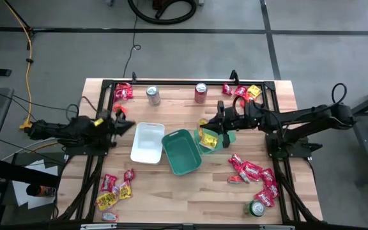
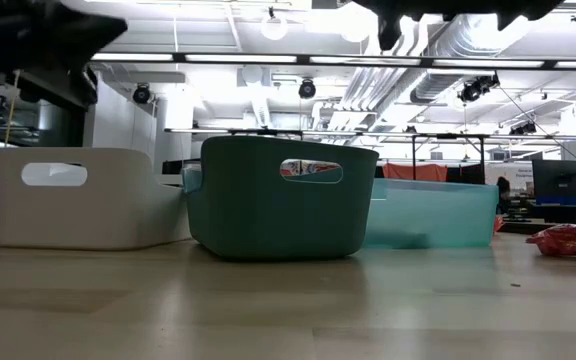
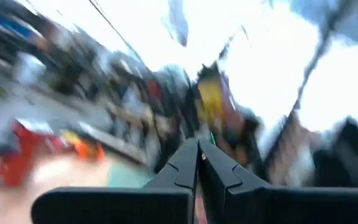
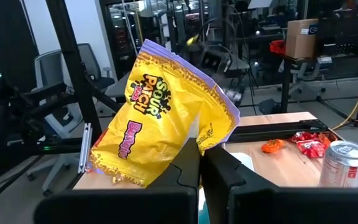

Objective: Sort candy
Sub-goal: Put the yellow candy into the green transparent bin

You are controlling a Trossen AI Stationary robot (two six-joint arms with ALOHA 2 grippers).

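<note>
Cans (image 1: 153,95), trays (image 1: 182,152), claw (image 1: 207,136) gripping candy (image 4: 160,118)

Three trays crowd the desk (image 1: 171,191) centre: white tray (image 1: 147,142), dark green tray (image 1: 183,152), and a light green tray (image 1: 211,148) touching it. Bare wood lies open in front of them, between candy piles at left (image 1: 115,190) and right (image 1: 254,177). Two cans (image 1: 153,95) stand along the far edge.

"SOUR PATCH" on yellow candy packet (image 4: 160,115)
</note>
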